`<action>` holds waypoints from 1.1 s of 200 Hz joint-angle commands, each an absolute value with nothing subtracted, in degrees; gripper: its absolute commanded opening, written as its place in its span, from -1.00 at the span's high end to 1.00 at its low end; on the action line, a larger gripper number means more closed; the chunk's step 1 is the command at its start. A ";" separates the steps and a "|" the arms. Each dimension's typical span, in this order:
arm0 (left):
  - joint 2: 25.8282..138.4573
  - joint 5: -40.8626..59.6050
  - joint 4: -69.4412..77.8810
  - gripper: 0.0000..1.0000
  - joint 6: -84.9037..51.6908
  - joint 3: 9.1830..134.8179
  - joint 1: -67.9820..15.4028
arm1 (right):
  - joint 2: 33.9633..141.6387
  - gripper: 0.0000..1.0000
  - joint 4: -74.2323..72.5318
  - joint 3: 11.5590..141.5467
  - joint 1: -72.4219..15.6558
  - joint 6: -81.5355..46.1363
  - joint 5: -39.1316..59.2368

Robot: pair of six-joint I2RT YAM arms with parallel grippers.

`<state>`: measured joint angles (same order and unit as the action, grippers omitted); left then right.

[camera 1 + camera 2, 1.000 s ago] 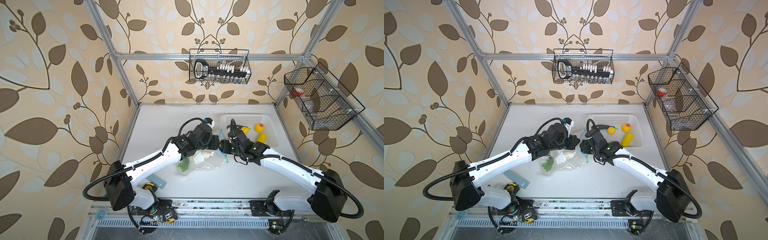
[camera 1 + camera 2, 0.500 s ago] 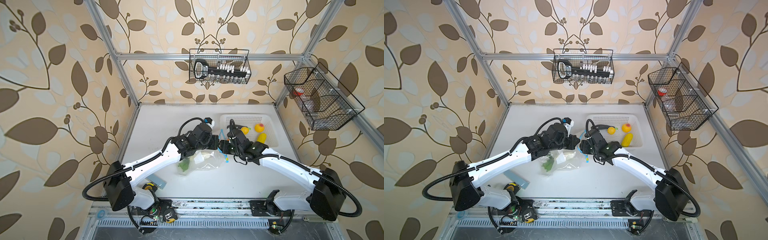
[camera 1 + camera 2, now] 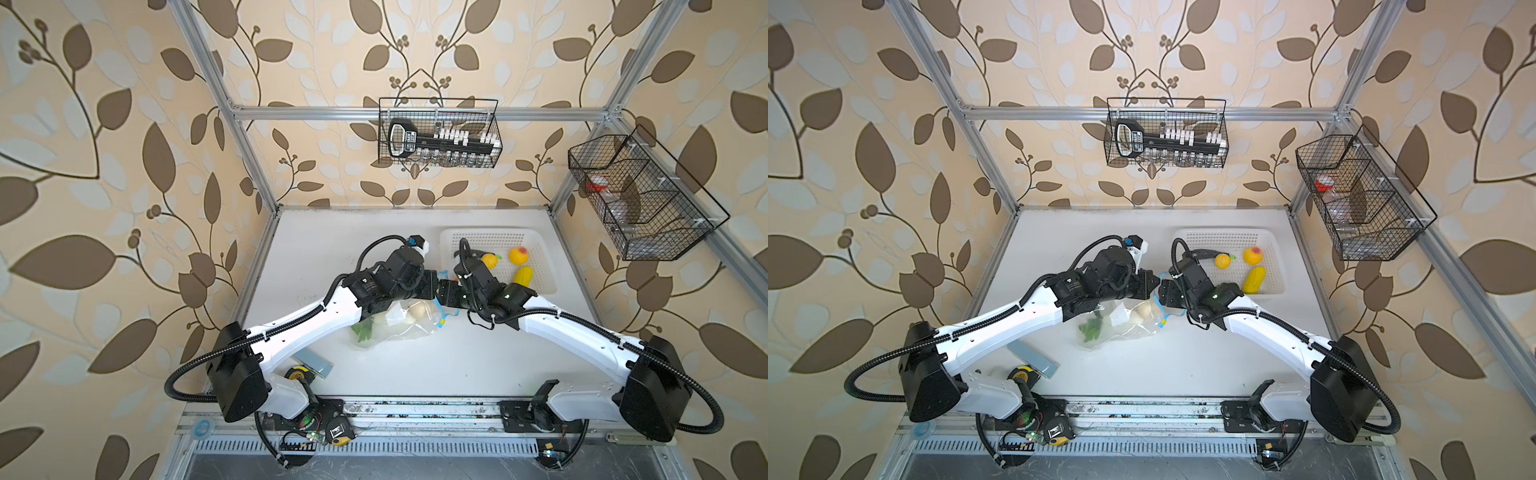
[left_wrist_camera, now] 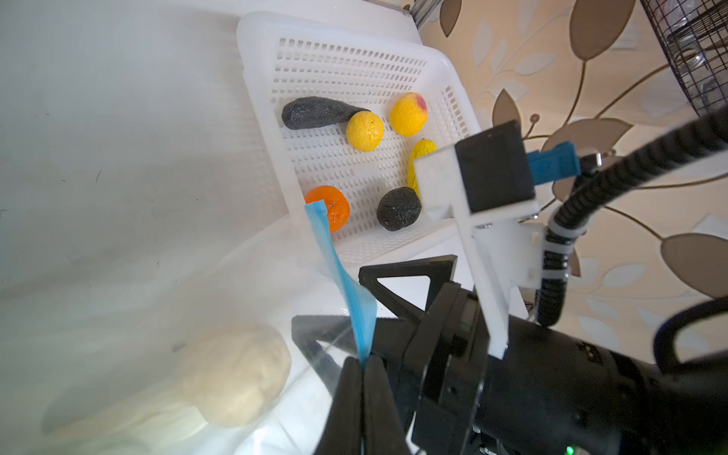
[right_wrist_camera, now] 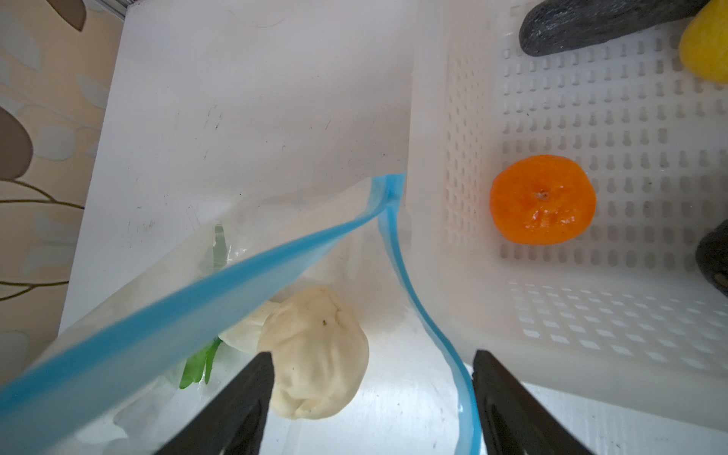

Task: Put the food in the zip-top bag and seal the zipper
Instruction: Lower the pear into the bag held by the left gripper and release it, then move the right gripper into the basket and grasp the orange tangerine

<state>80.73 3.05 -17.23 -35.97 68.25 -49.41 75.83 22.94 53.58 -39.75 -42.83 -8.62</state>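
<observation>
Bag (image 3: 395,332) lies crumpled in the middle of the table (image 3: 332,249), just beside the near corner of the basket (image 4: 260,98), with both arms meeting over its mouth. The mouth stands open: the two blue lips of the zipper (image 5: 165,311) spread apart and join only at the corner against the basket wall. The left gripper (image 4: 362,364) is pinched tight on one lip. The right gripper (image 5: 373,353) has its jaws wide apart over the opening, with nothing clamped between them; the other lip runs just beside one finger. Inside the bag I can see a beige lump (image 5: 319,354) and some greens (image 5: 197,362). In the basket sit an orange (image 5: 543,199), lemon (image 4: 364,130), peach (image 4: 408,114), corn (image 4: 423,149) and two dark pieces (image 4: 315,112)
</observation>
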 commanded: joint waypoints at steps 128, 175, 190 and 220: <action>77.61 2.42 -15.27 1.00 -36.08 68.04 -48.96 | 67.83 -0.45 27.27 54.94 -36.42 -39.15 -10.76; 77.34 2.34 -15.09 1.00 -36.10 67.95 -48.96 | 68.92 -0.41 29.95 56.98 -26.18 -34.04 -5.36; 77.32 2.42 -14.88 1.00 -36.19 67.70 -48.96 | 70.44 -0.41 31.36 58.66 -23.29 -32.21 -4.36; 77.26 2.51 -14.59 1.00 -36.27 67.38 -48.96 | 74.89 -0.42 34.35 62.39 -19.85 -28.79 -3.41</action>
<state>79.88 2.98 -17.21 -36.01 68.05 -49.41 71.79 30.44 58.70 -21.58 -33.21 -5.48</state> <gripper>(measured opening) 0.046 0.706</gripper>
